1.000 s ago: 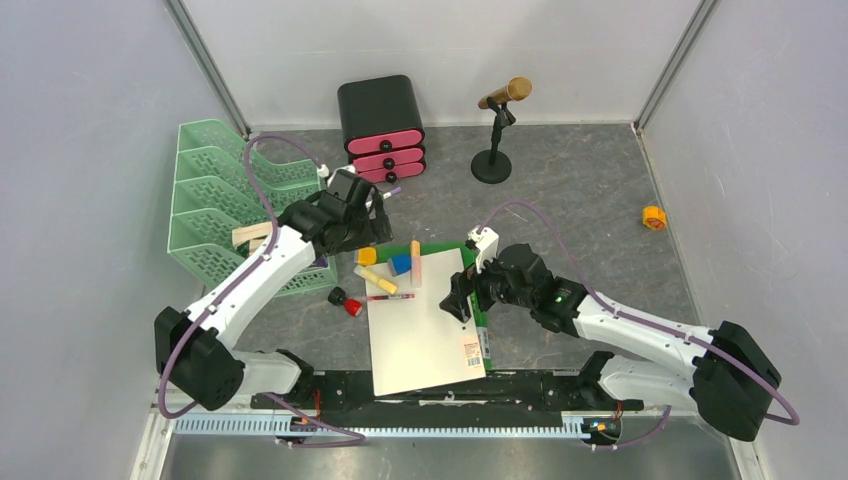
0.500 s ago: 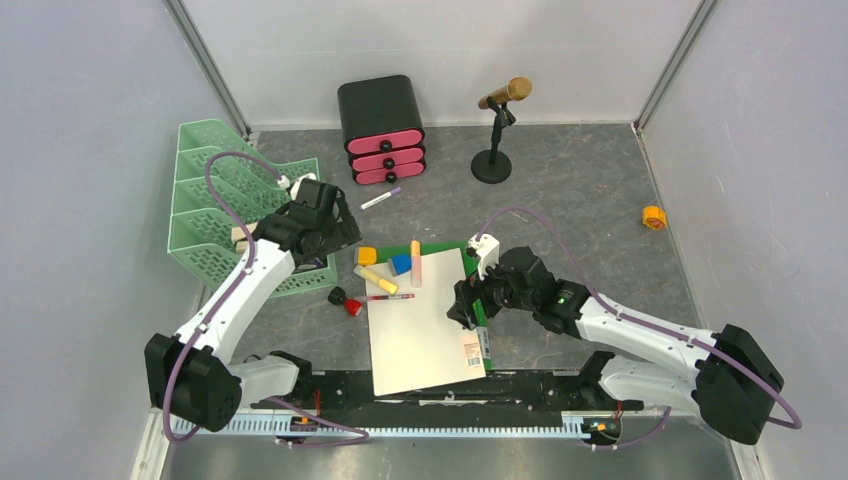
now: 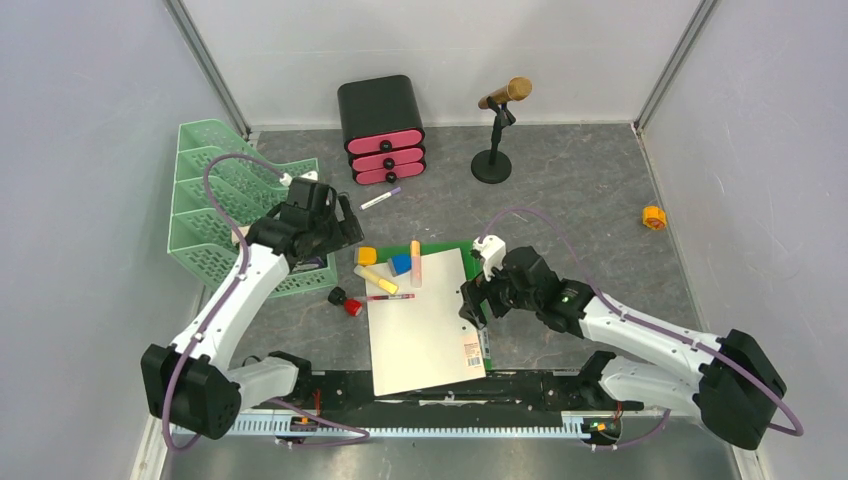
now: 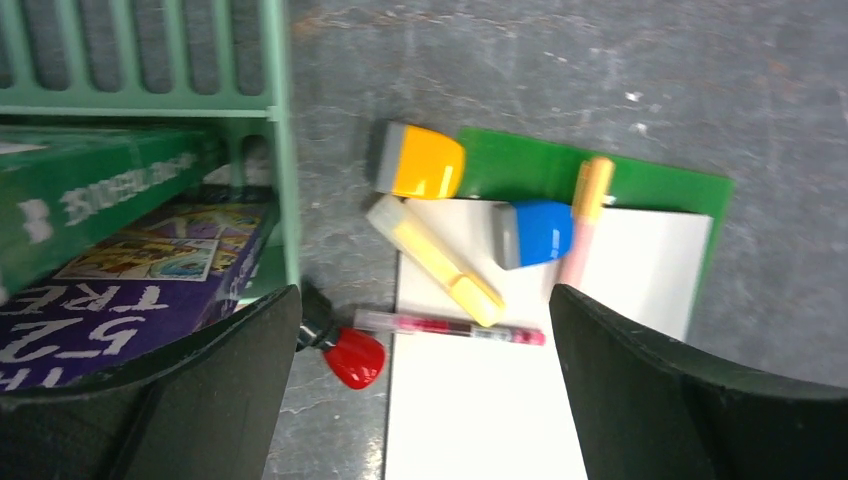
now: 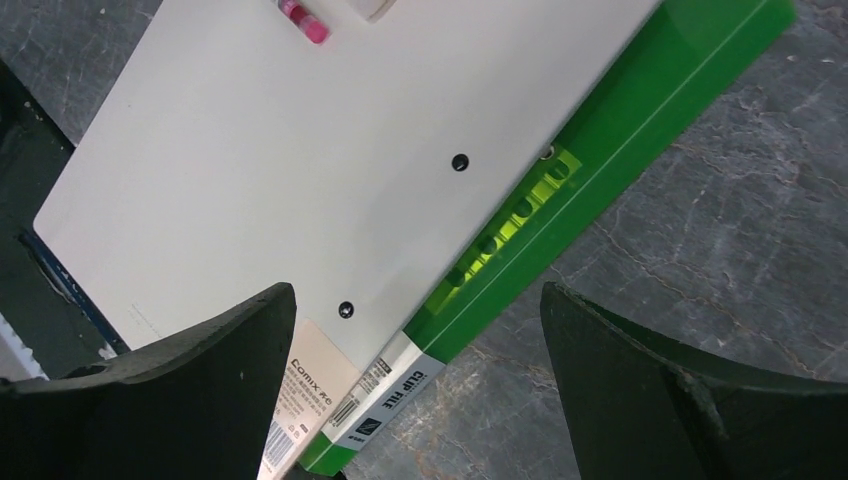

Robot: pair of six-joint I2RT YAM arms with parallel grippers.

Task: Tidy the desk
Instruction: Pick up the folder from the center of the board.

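While the left gripper (image 4: 420, 322) and right gripper (image 5: 415, 305) both stand wide open, empty, the desk (image 3: 580, 200) shows flat, dark-grey, pale-veined marbling.

Plain pale walls (image 3: 450, 40) as I see them: one outboard of the left gripper (image 3: 338, 238), one outboard of the right gripper (image 3: 468, 302), one far ahead of both. Grey metal posts (image 3: 205, 65) at the far corners. Light even.

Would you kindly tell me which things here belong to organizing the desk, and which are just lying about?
Likely part of the job:
desk, white folder, green clip file under it, yellow highlighter, red pen, white pen, orange roll, mint tray, drawer box.

Probably just standing there:
microphone stand.
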